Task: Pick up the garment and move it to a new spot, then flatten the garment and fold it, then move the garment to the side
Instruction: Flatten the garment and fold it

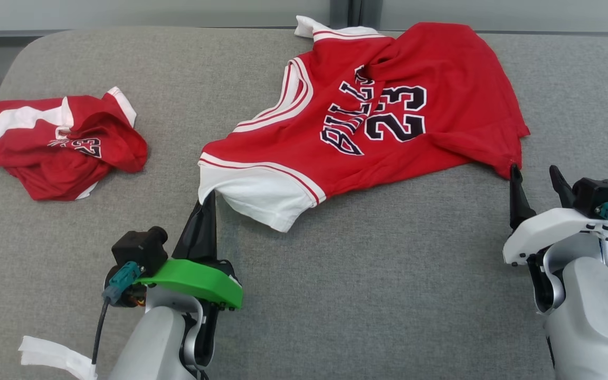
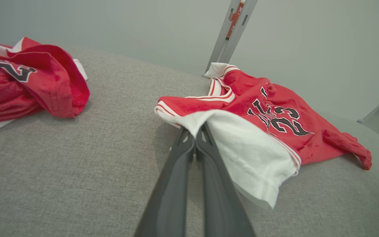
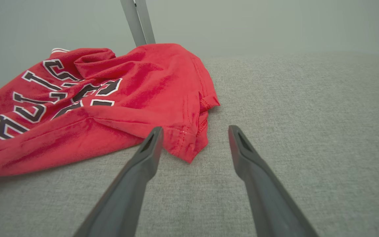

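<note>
Two corners needed to flatten: left end effector [image 1: 208, 199] pinches the jersey [image 1: 441, 79] sleeve [image 1: 262, 195]; right end effector [image 1: 533, 170], open, must grip the hem [image 3: 189, 144].

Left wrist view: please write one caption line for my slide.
Left fingers closed on the white sleeve of a red jersey; a second jersey lies apart.

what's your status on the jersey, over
left pincer shut on white sleeve of jersey. right pincer open at red hem corner, not gripping. second jersey, crumpled, far left, apart.
</note>
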Tool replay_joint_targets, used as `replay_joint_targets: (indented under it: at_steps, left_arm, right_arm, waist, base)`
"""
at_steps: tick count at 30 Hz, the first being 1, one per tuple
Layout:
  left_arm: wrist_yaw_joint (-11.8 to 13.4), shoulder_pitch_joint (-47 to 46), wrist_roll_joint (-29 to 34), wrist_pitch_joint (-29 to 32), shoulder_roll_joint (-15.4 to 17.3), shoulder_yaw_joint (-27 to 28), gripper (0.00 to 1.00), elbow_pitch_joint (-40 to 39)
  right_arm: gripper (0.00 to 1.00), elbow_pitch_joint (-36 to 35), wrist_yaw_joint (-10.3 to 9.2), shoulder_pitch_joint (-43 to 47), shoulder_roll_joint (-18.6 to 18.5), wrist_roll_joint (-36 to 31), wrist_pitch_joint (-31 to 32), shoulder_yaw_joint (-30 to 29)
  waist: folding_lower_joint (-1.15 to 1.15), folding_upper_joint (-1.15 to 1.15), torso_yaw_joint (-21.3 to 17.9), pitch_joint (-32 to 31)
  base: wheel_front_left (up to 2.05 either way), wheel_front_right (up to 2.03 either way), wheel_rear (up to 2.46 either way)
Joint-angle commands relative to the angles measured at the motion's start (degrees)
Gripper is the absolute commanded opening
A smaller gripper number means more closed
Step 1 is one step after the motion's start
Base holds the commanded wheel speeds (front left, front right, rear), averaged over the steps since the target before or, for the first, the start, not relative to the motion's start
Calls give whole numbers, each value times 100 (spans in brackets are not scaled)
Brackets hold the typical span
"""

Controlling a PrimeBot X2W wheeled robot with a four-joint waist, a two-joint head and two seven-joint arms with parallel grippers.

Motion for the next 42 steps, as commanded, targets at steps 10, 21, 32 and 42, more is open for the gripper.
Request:
replay_joint_targets:
  at_steps: [10, 21, 32, 42]
  left_arm:
    - [101, -86, -124, -3, 23, -275, 0, -54]
    - [143, -154, -158, -3, 23, -415, 0, -39]
    - [170, 32, -40, -4, 23, -246, 0, 99]
    - [127, 87, 191, -4, 223, 334, 0, 51]
  right_arm:
    - [100, 1089, -8, -718, -374, 32, -160, 281]
    - [36, 1818, -9, -1107, -601, 329, -334, 551]
    - [0, 1889, -9, -988, -693, 422, -570, 987]
    - [0, 1254, -10, -702, -1188, 501, -545, 1389]
  waist:
    - [0, 0, 272, 240]
    - [0, 0, 355, 303]
    - [0, 0, 199, -24]
    - [0, 0, -180, -592]
  base:
    - [0, 0, 0]
    - [0, 0, 0]
    - [0, 0, 0]
    - [0, 0, 0]
